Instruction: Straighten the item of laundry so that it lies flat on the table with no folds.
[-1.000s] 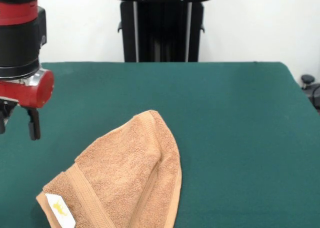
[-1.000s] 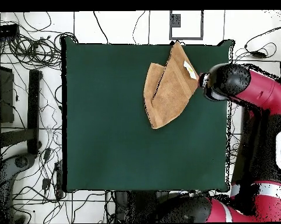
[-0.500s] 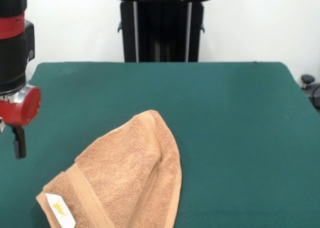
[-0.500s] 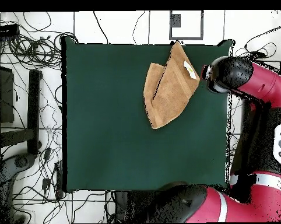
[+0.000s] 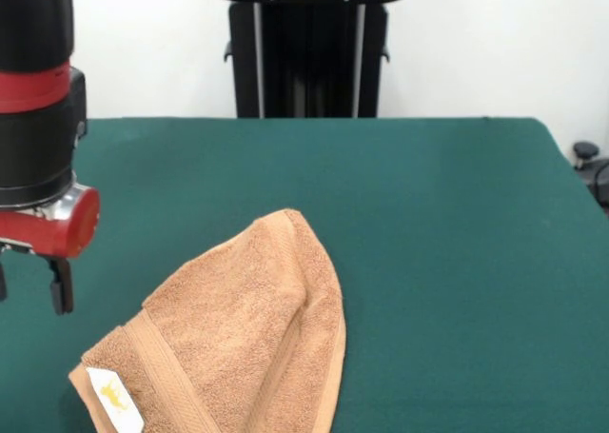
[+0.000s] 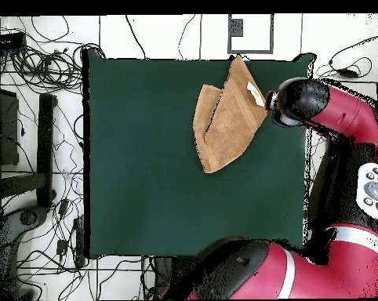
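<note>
The folded hand towel [image 5: 238, 343] lies just beside the empty gripper [image 5: 29, 285]; its jaws are wide open.

You are looking at a robotics lab. The table [image 6: 145, 196], draped in dark green cloth, stands on a white tiled floor [image 6: 169, 35], with tangled cables [image 6: 31, 59] strewn beside it. A red and black robot arm [image 6: 341, 125] reaches over one edge, and behind the table rises a black equipment stand [image 5: 309, 48] against a bare white wall [image 5: 476, 43].
</note>
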